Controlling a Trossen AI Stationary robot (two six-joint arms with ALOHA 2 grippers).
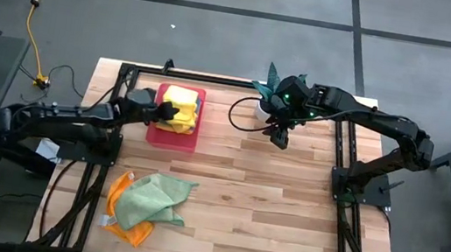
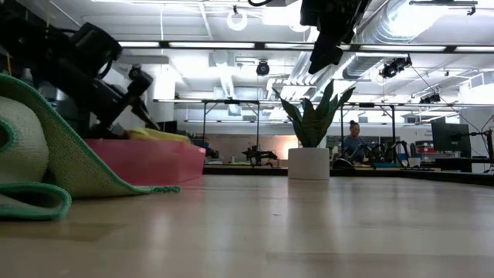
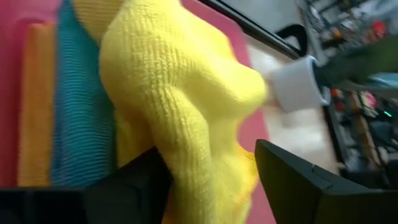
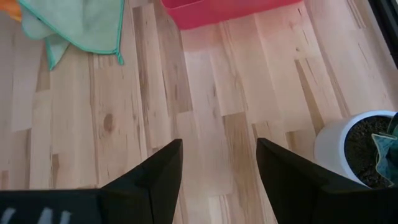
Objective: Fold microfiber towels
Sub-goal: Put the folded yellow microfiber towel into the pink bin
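A pink tray [image 1: 173,136] stands at the table's far left with folded towels in it: an orange one [image 3: 34,106], a teal one [image 3: 81,106] and a bulging yellow towel [image 1: 181,102] on top. My left gripper [image 1: 161,113] reaches in from the table's left, open, with the yellow towel's fold between its fingers. A light green towel [image 1: 153,200] lies crumpled over an orange towel [image 1: 129,234] near the front left. My right gripper [image 1: 279,138] hangs open above bare wood near the plant pot, holding nothing. My left gripper stands open around the bulging fold [image 3: 186,149] of the yellow towel, coming from the table's left and slanting down. One finger [image 3: 134,186] lies against the fold, while the other [image 3: 298,180] stands clear of it. The towel rests on the stack in the tray.
A white pot [image 1: 265,107] with a spiky green plant stands at the far middle, close by my right gripper. Black frame rails [image 1: 340,160] run along both sides of the table. Bare wood [image 1: 266,211] stretches across the middle and right.
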